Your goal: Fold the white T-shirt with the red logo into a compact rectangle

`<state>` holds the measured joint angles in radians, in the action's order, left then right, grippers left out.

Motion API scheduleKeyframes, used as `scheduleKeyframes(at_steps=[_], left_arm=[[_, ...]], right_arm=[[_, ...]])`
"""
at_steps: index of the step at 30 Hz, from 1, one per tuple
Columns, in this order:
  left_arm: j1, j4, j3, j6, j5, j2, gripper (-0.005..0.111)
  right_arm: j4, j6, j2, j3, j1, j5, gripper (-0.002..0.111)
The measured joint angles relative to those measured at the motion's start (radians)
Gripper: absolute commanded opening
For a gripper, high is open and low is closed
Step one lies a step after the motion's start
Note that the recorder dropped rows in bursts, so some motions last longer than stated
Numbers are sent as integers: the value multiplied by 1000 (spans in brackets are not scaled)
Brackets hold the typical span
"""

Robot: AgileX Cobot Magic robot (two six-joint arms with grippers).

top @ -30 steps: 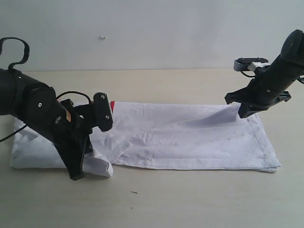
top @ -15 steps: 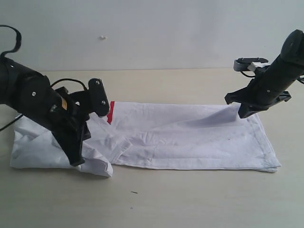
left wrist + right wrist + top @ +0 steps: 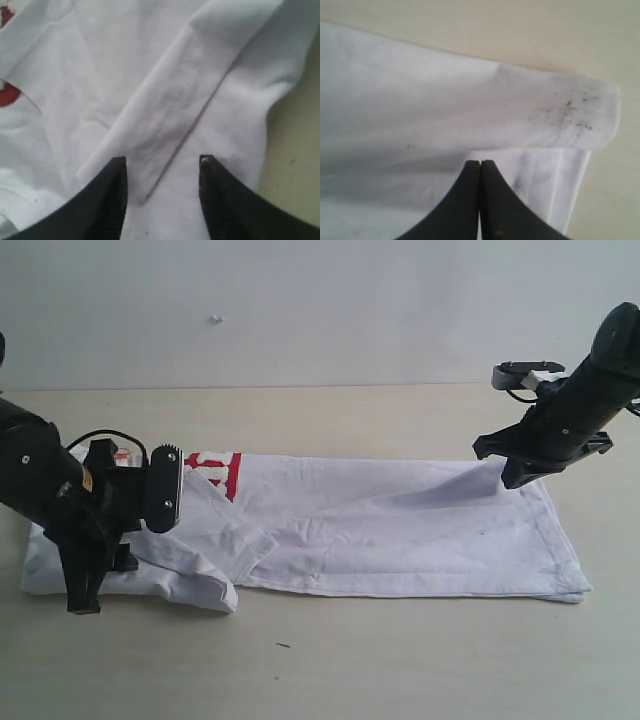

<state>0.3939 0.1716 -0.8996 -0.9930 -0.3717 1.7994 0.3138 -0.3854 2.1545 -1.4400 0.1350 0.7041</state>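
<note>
- Bearing the whole job, the pale table (image 3: 400,670) gives a flat bed against which creases can be pressed.
- Stretched across it from left to right lies the white T-shirt (image 3: 400,530). It is narrowed to a long band, and its left end is bunched and lapped over itself. I judge the lengthwise folds done and the crosswise ones not yet made.
- Low over that bunched end hangs the left gripper (image 3: 162,167), jaws apart with nothing between them and the lapped layers lying loose beneath. It looks placed to take or smooth that end.
- At the far right corner sits the right gripper (image 3: 512,472), jaws closed together. The cloth rises in a ridge to its tips, so it seems to pinch the edge there, probably to anchor the band while the other end is worked.
- Just beside the left gripper, the red logo (image 3: 215,470) peeks out at the far edge. It is partly covered by folded cloth, which suggests it has been turned inward.
</note>
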Motion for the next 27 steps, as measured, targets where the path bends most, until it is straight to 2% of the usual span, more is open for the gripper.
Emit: scheduleKeyframes(at_steps=[5,8,12,16,18,21,27], left_arm=[[0,2,23,-19,90,0,27],[0,2,23,-21,117,21,26],[0,2,24,-21,123,58,36],[0,3,24,-21,142,60,55],[0,3,24,-21,144,60,58],[0,3,24,-21,145,58,48],[0,3,24,-29,141,58,4]], right_arm=[[0,0,0,0,0,0,0],[0,0,0,0,0,-2,0],[0,0,0,0,0,-2,0],[0,0,0,0,0,-2,0],[0,0,0,0,0,-4,0],[0,0,0,0,0,-4,0],[0,0,0,0,0,-4,0]])
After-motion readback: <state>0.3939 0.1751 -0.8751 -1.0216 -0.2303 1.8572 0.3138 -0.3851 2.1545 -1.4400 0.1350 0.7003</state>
